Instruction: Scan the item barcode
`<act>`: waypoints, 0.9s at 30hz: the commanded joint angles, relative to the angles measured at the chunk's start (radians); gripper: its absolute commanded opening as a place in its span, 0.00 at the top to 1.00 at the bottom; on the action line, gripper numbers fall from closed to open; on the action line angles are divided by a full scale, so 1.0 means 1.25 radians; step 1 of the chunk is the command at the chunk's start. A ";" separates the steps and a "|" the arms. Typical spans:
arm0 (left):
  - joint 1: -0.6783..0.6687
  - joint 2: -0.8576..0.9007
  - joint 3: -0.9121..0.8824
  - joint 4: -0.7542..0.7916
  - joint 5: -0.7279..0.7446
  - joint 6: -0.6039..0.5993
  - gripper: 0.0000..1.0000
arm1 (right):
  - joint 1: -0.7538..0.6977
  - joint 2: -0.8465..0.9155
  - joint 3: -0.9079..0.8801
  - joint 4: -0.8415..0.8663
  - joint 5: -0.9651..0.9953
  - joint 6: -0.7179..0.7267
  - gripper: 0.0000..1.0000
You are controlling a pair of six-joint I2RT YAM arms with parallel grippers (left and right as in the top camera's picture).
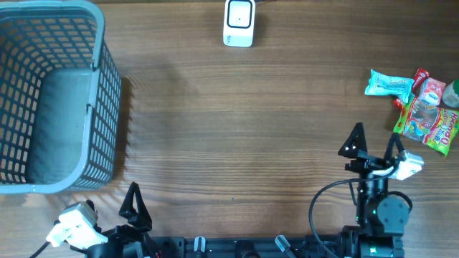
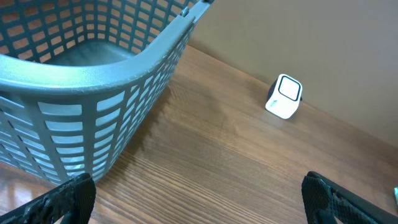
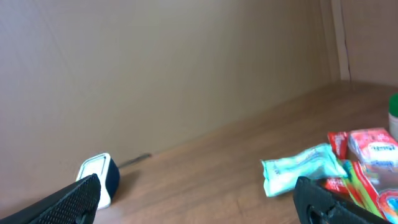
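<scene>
The white barcode scanner (image 1: 239, 23) stands at the table's far edge, also seen in the left wrist view (image 2: 284, 96) and the right wrist view (image 3: 96, 177). Snack items lie in a small heap at the right: a light blue packet (image 1: 389, 84) (image 3: 301, 168), a red-and-white packet (image 1: 424, 84) (image 3: 372, 146) and a colourful candy bag (image 1: 430, 127). My right gripper (image 1: 373, 147) (image 3: 196, 205) is open over the right side of the table, short of the heap, holding nothing. My left gripper (image 1: 136, 208) (image 2: 199, 205) is open at the front left, also with nothing in it.
A large grey slatted basket (image 1: 100, 72) (image 2: 124, 68) fills the left side of the table, close to my left gripper. A green-capped container (image 1: 452, 93) sits at the right edge behind the snacks. A beige wall rises behind the scanner.
</scene>
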 commanded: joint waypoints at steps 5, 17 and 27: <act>-0.002 -0.004 -0.002 0.002 -0.004 -0.005 0.00 | 0.003 -0.010 -0.002 -0.046 0.011 -0.069 0.00; -0.002 -0.004 -0.002 0.002 -0.004 -0.005 0.00 | 0.003 -0.010 -0.002 -0.052 -0.020 -0.180 0.00; -0.002 -0.004 -0.002 0.002 -0.004 -0.005 0.00 | 0.003 -0.009 -0.002 -0.050 -0.032 -0.179 0.00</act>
